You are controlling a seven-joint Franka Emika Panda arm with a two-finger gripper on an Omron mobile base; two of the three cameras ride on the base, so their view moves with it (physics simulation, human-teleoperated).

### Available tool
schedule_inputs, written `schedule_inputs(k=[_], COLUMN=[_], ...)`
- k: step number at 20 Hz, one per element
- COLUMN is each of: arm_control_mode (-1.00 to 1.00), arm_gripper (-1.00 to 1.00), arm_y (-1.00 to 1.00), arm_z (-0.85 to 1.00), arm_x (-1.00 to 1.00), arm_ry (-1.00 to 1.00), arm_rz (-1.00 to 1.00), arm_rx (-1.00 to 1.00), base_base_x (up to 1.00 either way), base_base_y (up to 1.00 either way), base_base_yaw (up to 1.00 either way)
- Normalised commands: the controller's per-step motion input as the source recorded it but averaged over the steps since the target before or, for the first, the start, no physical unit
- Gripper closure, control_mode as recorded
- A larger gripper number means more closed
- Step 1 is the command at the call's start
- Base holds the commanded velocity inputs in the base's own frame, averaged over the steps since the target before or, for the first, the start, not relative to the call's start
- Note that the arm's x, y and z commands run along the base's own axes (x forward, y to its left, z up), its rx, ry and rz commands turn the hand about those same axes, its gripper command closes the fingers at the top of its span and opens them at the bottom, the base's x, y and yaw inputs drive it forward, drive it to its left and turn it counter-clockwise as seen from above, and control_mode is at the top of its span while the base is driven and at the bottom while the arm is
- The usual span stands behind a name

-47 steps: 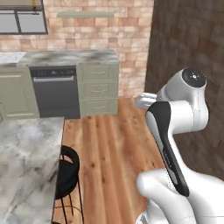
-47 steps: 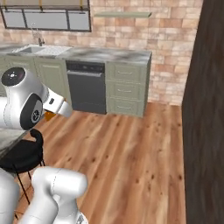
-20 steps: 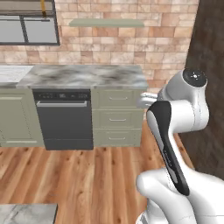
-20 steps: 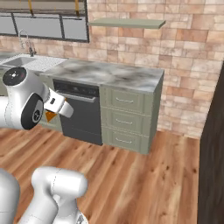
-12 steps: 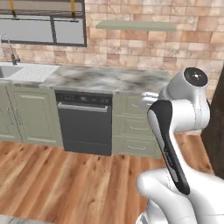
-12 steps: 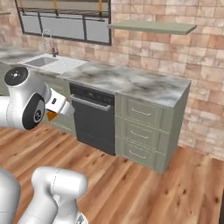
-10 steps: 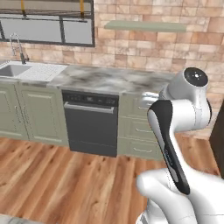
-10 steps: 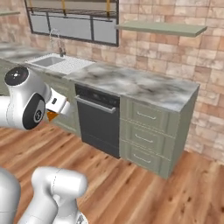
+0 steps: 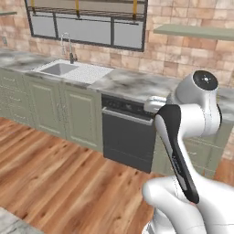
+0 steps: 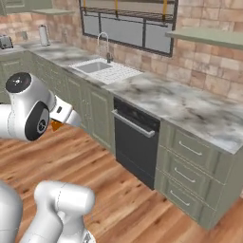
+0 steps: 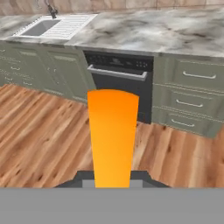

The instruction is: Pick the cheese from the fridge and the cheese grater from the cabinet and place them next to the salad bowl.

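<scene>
The cheese (image 11: 113,135), an orange wedge, stands up between my gripper's (image 11: 113,180) dark fingertips (image 11: 81,177) in the hand view, with the gripper shut on it. In the right base view a bit of the orange cheese (image 10: 56,126) peeks out below the white hand, and the gripper (image 10: 60,119) is held close to the arm's body at the left. It hangs over the wooden floor, some way in front of the counter run. The fridge, the cheese grater, the cabinet and the salad bowl are out of view.
A marble counter (image 9: 132,84) with a sink (image 9: 61,69) and tap runs along the brick wall. Below it sit a black dishwasher (image 9: 127,137), green doors and drawers (image 10: 190,163). A shelf (image 9: 196,31) hangs above. Wooden floor (image 9: 55,178) lies between.
The whole picture has shifted: the base has moved, so the dishwasher slid rightward and the sink and window came into view. The cheese stays gripped.
</scene>
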Motion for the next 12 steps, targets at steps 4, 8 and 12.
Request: schedule_inputs(k=[4,8,12], arm_control_mode=[1.00,1.00,1.00], arm_gripper=[1.00,1.00,1.00], arm_y=[0.00,0.00,0.00], arm_z=[0.00,0.00,0.00], arm_x=[0.00,0.00,0.00], arm_ry=[0.00,0.00,0.00], arm_rz=[0.00,0.00,0.00], arm_rx=[0.00,0.00,0.00], base_base_x=[0.69,0.72,0.79], base_base_y=[0.00,0.00,-0.01], base_base_yaw=[0.43,0.39,0.29])
